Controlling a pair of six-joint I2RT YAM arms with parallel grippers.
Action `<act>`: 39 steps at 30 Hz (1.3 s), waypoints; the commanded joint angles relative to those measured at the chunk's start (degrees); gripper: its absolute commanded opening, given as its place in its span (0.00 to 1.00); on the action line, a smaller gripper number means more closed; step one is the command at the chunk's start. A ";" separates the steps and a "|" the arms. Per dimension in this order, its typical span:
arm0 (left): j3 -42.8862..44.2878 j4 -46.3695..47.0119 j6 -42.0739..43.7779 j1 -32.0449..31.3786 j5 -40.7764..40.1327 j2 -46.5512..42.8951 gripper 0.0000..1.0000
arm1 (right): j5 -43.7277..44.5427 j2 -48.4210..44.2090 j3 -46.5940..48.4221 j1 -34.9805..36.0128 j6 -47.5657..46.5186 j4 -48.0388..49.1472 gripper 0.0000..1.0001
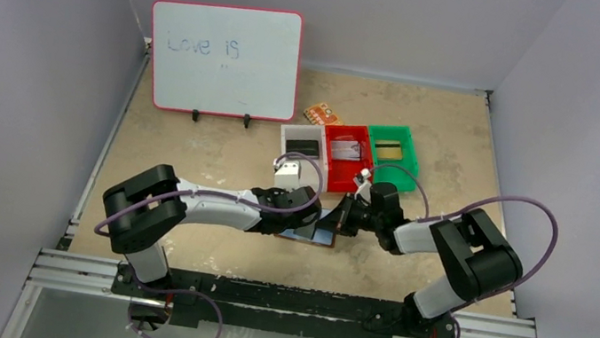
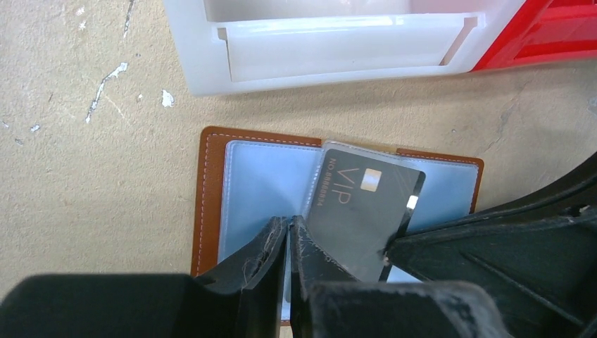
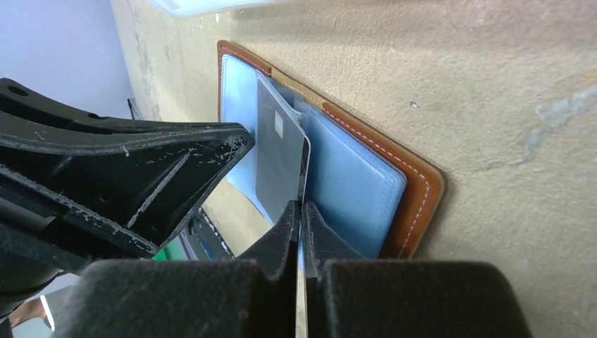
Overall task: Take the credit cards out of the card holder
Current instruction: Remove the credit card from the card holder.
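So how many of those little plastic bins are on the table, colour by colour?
White bin: 1
Red bin: 1
Green bin: 1
Total: 3

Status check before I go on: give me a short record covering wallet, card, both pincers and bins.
wallet: open, lying flat
card: black, tilted, partly out of clear pocket
right pincer: shut on card's edge
left pincer: closed to a slit at pocket edge; whether it grips is unclear
bins: white bin, red bin, green bin in a row behind wallet
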 commanded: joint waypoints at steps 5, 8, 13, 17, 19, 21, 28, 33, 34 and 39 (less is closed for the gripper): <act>-1.71 -6.51 0.13 0.23 -1.12 -0.06 0.07 | -1.46 -2.87 -1.77 -0.65 -3.17 -4.12 0.00; -1.44 -5.90 0.60 0.22 -0.89 -1.78 0.09 | -0.52 -4.01 -1.29 -0.67 -6.00 -8.09 0.00; -1.13 -6.51 0.78 0.22 -1.33 -2.35 0.09 | 4.42 -8.32 -0.20 -0.93 -8.65 -15.92 0.00; -1.39 -6.25 0.92 0.26 -0.84 -1.89 0.09 | 7.46 -11.32 0.79 -1.28 -8.98 -20.43 0.00; -1.52 -6.20 1.01 0.22 -0.63 -1.61 0.09 | 8.02 -12.22 1.43 -1.36 -9.68 -22.20 0.00; -1.53 -6.12 0.91 0.23 -0.63 -1.62 0.09 | 8.96 -13.01 2.07 -1.58 -10.37 -24.42 0.00; -1.40 -6.20 0.97 0.23 -0.87 -2.80 0.09 | 8.23 -14.78 2.51 -1.80 -13.03 -26.36 0.00; -0.40 -5.16 1.39 0.18 -2.17 -8.30 0.13 | 5.96 -12.72 1.90 -1.76 -11.28 -22.49 0.00; -0.18 -4.44 1.79 0.16 -2.39 -9.53 0.14 | 5.40 -12.18 1.81 -1.72 -10.90 -21.45 0.00; 0.06 4.40 5.60 0.17 4.03 -12.85 0.21 | 4.03 -9.90 2.08 -1.74 -10.95 -19.52 0.00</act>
